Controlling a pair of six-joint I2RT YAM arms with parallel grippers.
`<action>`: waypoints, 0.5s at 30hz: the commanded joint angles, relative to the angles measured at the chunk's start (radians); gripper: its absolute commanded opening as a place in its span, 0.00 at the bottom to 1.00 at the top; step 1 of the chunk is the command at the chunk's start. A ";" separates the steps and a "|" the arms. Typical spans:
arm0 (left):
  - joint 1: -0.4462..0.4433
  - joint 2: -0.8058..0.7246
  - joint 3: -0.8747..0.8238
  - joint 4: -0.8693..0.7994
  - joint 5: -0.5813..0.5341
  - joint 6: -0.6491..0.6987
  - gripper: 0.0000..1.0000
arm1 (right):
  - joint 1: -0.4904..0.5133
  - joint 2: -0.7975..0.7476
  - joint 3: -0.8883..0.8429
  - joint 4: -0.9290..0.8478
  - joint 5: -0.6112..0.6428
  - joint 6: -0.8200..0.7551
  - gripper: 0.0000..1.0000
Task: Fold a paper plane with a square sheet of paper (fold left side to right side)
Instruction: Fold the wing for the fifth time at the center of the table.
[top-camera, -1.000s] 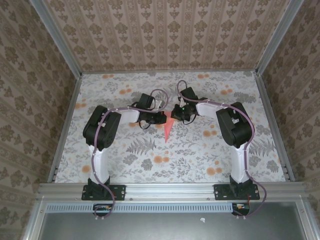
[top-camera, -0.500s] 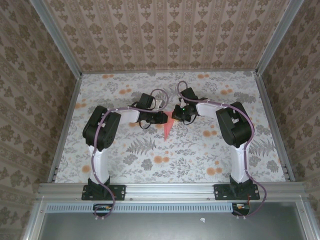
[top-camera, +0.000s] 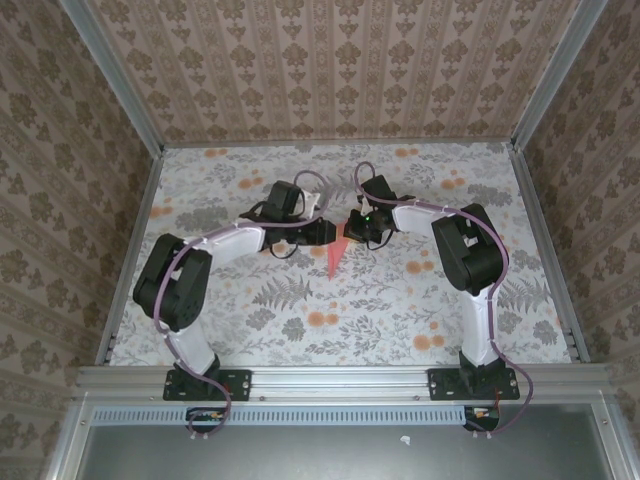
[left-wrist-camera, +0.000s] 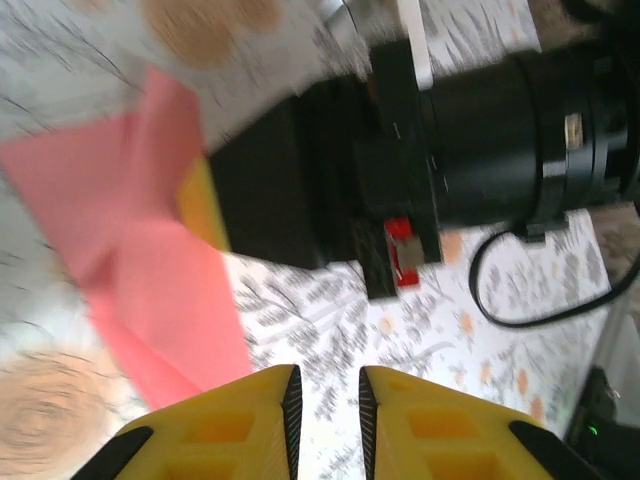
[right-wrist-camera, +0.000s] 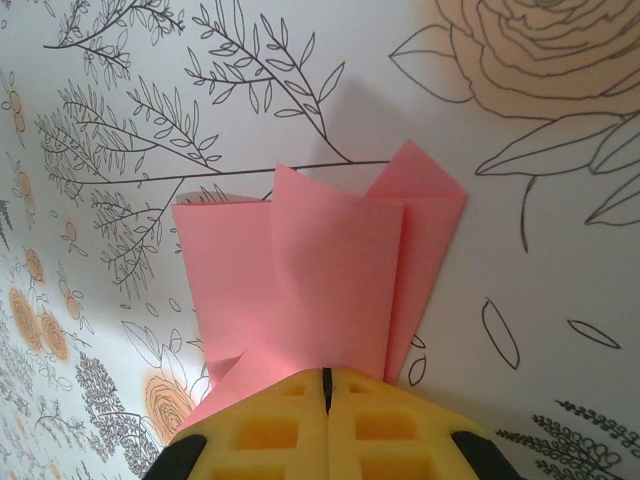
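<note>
Right now the right gripper (right-wrist-camera: 327, 385) is clamped tight, its two yellow fingers pressed together with no gap. The paper plane (right-wrist-camera: 330, 260) runs in under those fingertips and fans out just ahead of them. My reading is a pinch on one end of the plane, meant to anchor it so the layers cannot slip while a crease is worked.

Left gripper (left-wrist-camera: 325, 400): fingers slightly parted, a narrow slot between them, nothing in the slot. It is released and carrying nothing. In its own view the plane sits ahead and off to the left of its fingertips, near one finger. Whether paper and finger touch, cannot tell. Beyond the plane the black body of the other gripper crosses that view, so the two tools face each other closely over the paper. Likely the left one is placed to take or press the free side.

Paper: thin, matte, salmon pink, plain. Several overlapped flaps with straight sharp creases and pointed corners. From above it narrows to a point on the side away from the pinch.

Table (right-wrist-camera: 540, 300): flat pale covering printed with grey leaf outlines and orange flowers. It looks smooth, so loose paper could slide on it. That makes a holding pinch sensible.

Fingers: hard yellow plastic with moulded square pockets.
</note>
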 joint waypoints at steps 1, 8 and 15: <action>-0.029 -0.002 -0.045 0.061 0.107 -0.102 0.22 | -0.008 0.033 -0.041 -0.080 0.046 -0.017 0.06; -0.035 0.053 -0.028 0.049 0.109 -0.106 0.22 | -0.007 0.035 -0.038 -0.084 0.040 -0.019 0.06; -0.049 0.119 0.006 -0.028 0.069 -0.054 0.22 | -0.007 0.036 -0.034 -0.087 0.041 -0.020 0.06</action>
